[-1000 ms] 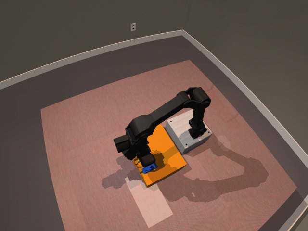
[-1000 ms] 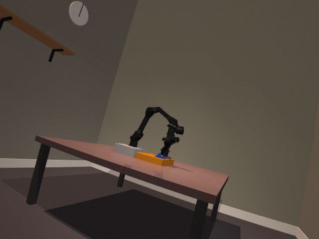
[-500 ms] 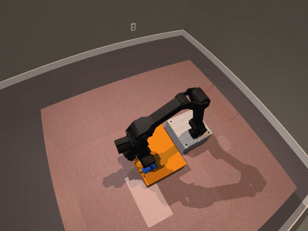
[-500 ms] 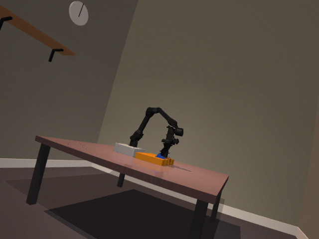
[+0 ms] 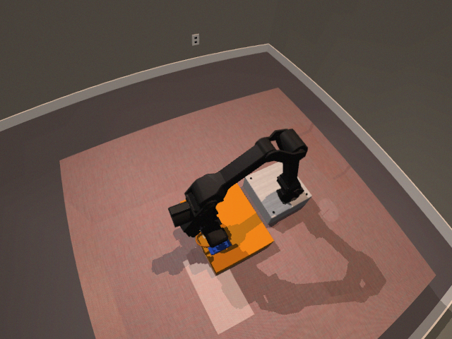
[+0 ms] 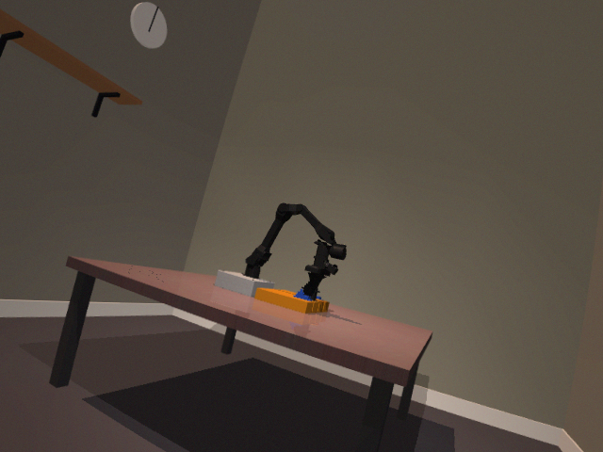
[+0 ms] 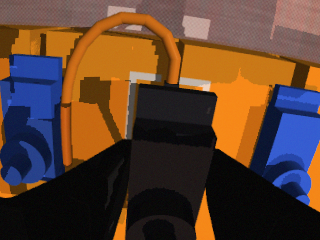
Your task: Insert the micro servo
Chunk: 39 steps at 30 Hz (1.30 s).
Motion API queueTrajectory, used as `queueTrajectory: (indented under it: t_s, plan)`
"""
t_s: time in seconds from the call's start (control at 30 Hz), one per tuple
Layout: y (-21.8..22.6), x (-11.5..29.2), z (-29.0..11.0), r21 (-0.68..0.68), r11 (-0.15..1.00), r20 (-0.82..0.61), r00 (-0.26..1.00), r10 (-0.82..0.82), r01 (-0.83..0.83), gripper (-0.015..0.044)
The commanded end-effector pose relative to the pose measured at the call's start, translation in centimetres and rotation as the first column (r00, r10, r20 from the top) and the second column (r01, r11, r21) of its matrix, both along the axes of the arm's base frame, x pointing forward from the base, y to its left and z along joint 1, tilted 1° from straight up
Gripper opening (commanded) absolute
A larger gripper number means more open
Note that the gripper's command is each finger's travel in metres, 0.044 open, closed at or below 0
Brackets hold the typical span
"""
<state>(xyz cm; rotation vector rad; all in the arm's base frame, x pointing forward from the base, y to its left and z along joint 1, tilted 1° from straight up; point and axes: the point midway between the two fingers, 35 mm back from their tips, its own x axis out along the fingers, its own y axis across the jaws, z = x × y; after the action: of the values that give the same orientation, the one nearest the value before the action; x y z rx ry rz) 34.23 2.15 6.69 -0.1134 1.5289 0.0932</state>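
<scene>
Reddish table top (image 5: 109, 204) carries the orange deck (image 5: 239, 215). Gripper (image 7: 163, 180) pinches the black micro servo (image 7: 172, 140), shaft toward the camera; the white-outlined pocket (image 7: 150, 80) lies just beyond it, between two blue servos (image 7: 30, 120).

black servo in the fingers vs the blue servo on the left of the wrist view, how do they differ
The black servo is clamped between the gripper's fingers above the orange deck; the blue servo sits set into the deck. The black one trails an orange cable arching away; no cable shows on the blue one. Colour differs too. Both show a round output shaft facing the camera.
</scene>
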Motion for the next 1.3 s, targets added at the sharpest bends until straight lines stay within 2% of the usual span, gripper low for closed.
queueTrajectory:
  t_s: [0.0,1.27]
  plan:
    - [0.0,0.0,-0.4,0.003,1.000,-0.001,1.000,-0.004,0.004,0.0000]
    - [0.0,0.1,-3.4,0.003,1.000,-0.002,1.000,-0.004,0.004,0.0000]
